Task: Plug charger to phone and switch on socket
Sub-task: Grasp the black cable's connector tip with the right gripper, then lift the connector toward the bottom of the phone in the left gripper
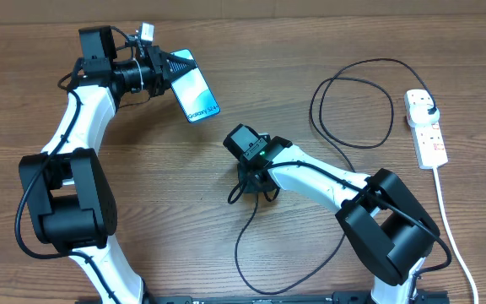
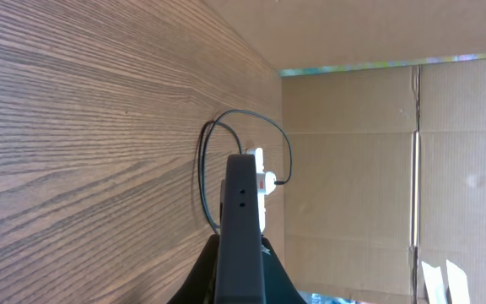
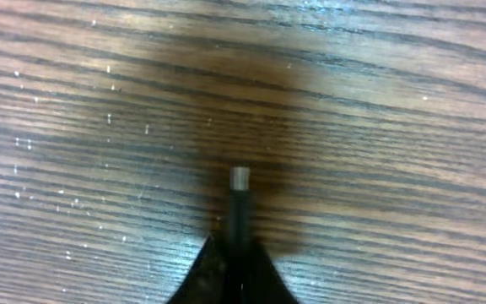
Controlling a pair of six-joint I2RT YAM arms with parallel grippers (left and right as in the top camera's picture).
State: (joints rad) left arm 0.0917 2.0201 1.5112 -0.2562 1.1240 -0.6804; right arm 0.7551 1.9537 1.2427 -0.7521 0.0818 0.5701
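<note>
My right gripper (image 3: 236, 257) is pinched shut on the charger (image 3: 240, 203), whose slim, metal-tipped connector points at the grained wooden table (image 3: 74, 101), mid-table. My left gripper (image 1: 165, 69) clamps the flat, glossy phone (image 1: 194, 91) at upper left. The overhead and left wrist views show the thin black cable looping to the white oblong socket (image 1: 426, 127). The left wrist view shows the phone edge-on.

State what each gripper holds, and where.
Left gripper clamps the light-blue smartphone at one short end; right gripper pinches the thin black charger cable just behind its connector tip.
</note>
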